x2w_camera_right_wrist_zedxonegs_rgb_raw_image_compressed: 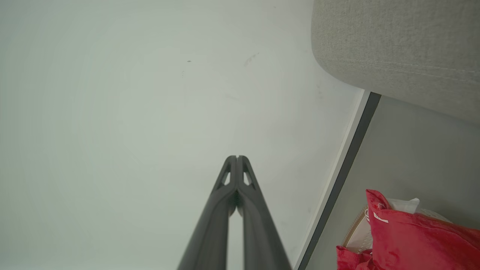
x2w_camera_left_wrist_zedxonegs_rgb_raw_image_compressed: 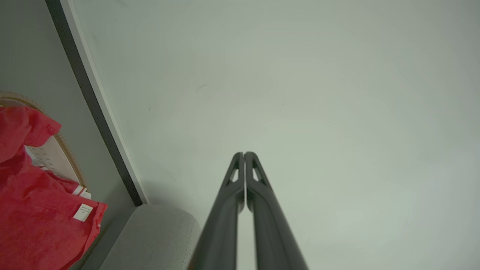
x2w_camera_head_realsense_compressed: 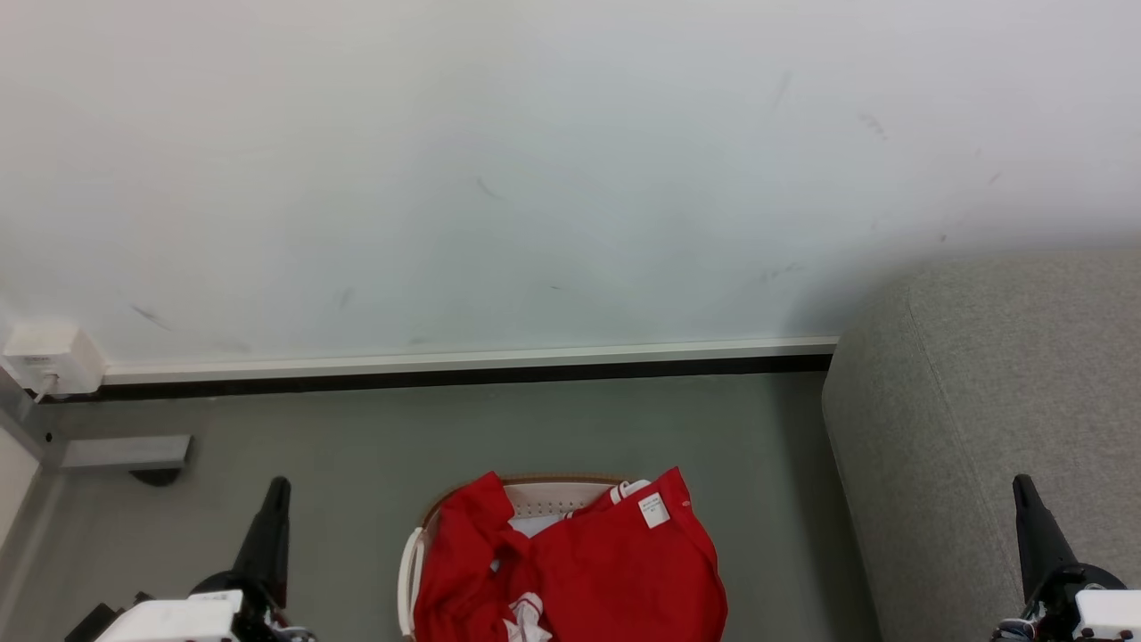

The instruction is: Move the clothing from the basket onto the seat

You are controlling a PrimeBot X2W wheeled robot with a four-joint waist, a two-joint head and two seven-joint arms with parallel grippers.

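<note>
Nothing is moved yet: the red clothing lies heaped in the basket on the floor, near the sofa. Your left hand and right hand are clenched and empty, either side of the basket.

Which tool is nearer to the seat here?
Right. The right tool shows against the seat and its grey fabric in the head view; the left tool is on the basket's far side, away from the seat.
</note>
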